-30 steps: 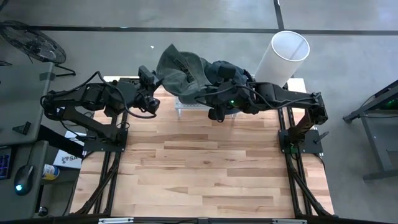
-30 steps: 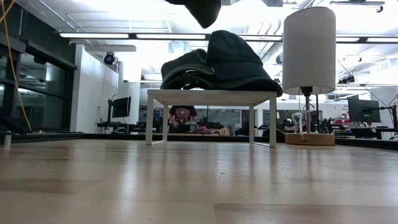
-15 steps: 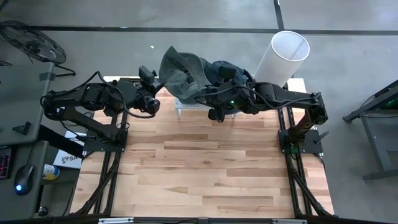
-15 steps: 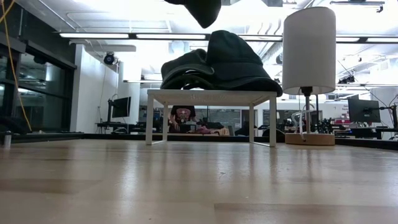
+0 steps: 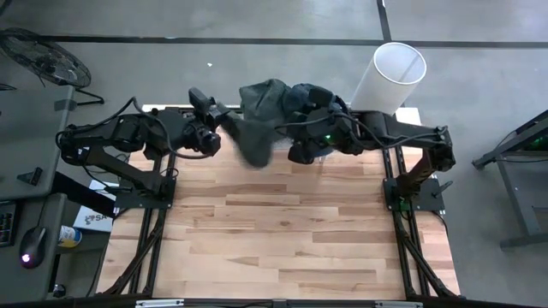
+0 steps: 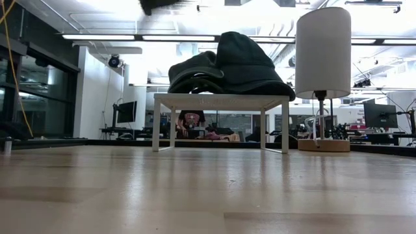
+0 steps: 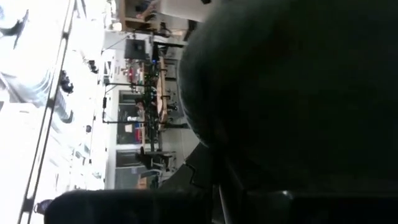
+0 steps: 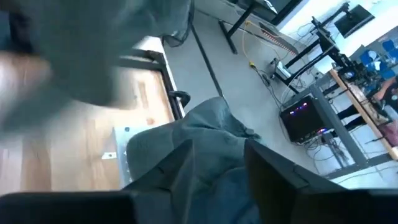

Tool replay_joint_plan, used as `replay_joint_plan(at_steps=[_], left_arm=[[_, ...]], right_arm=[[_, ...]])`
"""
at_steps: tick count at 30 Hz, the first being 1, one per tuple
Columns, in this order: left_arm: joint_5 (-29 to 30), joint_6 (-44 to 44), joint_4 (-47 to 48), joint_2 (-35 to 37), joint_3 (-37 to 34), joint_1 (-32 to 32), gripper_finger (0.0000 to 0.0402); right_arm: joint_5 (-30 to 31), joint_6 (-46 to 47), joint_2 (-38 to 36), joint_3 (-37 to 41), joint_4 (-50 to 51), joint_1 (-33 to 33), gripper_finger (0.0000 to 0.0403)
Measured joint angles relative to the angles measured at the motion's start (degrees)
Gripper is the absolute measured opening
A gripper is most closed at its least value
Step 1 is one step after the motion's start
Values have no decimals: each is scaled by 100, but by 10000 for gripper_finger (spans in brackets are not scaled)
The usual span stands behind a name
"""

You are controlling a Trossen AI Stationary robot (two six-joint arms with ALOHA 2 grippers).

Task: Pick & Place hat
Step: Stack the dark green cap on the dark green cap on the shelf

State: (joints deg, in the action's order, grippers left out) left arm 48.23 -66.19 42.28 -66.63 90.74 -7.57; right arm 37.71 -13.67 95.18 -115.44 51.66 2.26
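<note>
At the far edge of the counter (image 5: 282, 239), seen from above, the left gripper (image 5: 224, 115) is clamped on a grey hat (image 5: 254, 128) held up in the air, while the right gripper (image 5: 301, 109) rests over the hat pile (image 5: 304, 96); it is partly open. From counter height, dark hats (image 6: 227, 65) sit stacked on a white stand (image 6: 221, 101), left of a lamp (image 6: 323, 58).

I see dark grey-green hats (image 5: 261, 111) on a white stand (image 6: 221, 101), over a pale wood-plank table (image 5: 282, 239)
</note>
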Motion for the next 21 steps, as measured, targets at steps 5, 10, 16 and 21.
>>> replay_joint_plan(at_steps=[5, 10, 16, 21], left_arm=[[6, 257, -532, 0, 148, 2, 1], [324, 988, -1366, 0, 227, 7, 1], [815, 1503, -1868, 0, 227, 9, 0], [756, 1810, -1811, 0, 227, 105, 0]], right_arm=[[141, 448, -243, 0, 48, 0, 163], [168, 806, -468, 0, 81, -2, 177], [249, 869, -529, 0, 85, 0, 176], [383, 848, -531, 0, 83, -2, 172]])
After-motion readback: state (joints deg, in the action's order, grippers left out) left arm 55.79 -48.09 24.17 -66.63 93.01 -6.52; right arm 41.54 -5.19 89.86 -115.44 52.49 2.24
